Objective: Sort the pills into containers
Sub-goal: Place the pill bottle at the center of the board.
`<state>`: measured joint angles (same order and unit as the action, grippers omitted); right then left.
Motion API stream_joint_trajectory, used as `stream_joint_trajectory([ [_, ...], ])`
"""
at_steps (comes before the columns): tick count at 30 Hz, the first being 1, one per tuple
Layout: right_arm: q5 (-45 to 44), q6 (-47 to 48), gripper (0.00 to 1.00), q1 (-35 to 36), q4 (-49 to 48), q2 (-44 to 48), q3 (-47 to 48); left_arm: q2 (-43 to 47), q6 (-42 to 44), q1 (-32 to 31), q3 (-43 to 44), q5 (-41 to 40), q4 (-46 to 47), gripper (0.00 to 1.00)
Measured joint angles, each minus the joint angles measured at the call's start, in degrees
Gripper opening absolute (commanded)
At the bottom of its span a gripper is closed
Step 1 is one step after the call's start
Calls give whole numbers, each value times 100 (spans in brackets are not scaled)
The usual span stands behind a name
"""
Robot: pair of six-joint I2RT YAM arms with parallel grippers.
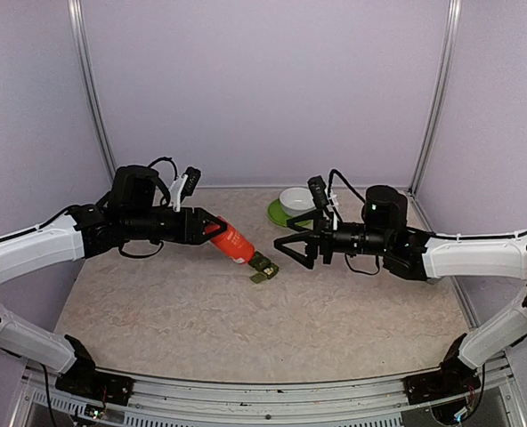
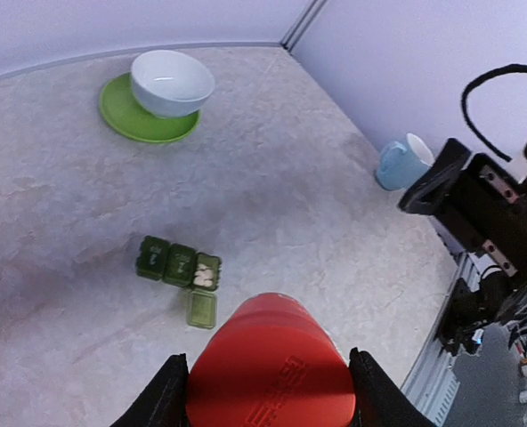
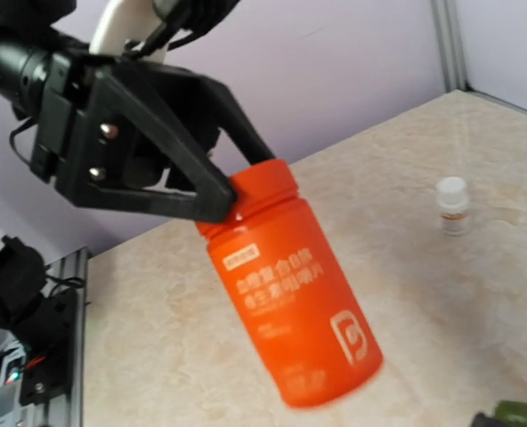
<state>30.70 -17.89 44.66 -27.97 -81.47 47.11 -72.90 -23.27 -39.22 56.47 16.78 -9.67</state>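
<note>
Near edge: both arm bases are bolted to a metal rail (image 1: 263,400). The left fingers (image 1: 208,228) are clamped on the cap end of a red pill bottle (image 1: 232,242). The bottle is held tilted above the tabletop (image 1: 183,311) with its base lowest, and the cap looks to be on. Just past the base, the dark green three-compartment pill organizer (image 1: 263,267) lies flat on the tabletop, touched by neither arm. In the left wrist view one end compartment is seen with its lid flipped open and white pills (image 2: 205,277) inside. The other two lids are shut, so their contents are hidden. The right fingers (image 1: 283,251) are spread wide and hold nothing. They hover high above the tabletop, aimed at the bottle.

Progress is judged partial. One compartment is loaded, two are apparently left, and the open lid is not yet shut. No loose pills are seen on the tabletop.

Farther back a white bowl (image 1: 296,199) sits on a lime green plate (image 1: 275,213). A light blue cup (image 2: 401,165) is seen near the right arm. A tiny white bottle (image 3: 451,205) stands upright beyond the red one.

The surface is beige, marbled and matte. The enclosure has pale lilac walls (image 1: 263,89) with aluminium corner posts (image 1: 90,89).
</note>
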Motion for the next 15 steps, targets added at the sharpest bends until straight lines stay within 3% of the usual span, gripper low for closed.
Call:
stream_joint_trajectory([
  [15,-695,179,100,-136,404,219,-260,-118,557,732,-28,-1270,-984,40],
])
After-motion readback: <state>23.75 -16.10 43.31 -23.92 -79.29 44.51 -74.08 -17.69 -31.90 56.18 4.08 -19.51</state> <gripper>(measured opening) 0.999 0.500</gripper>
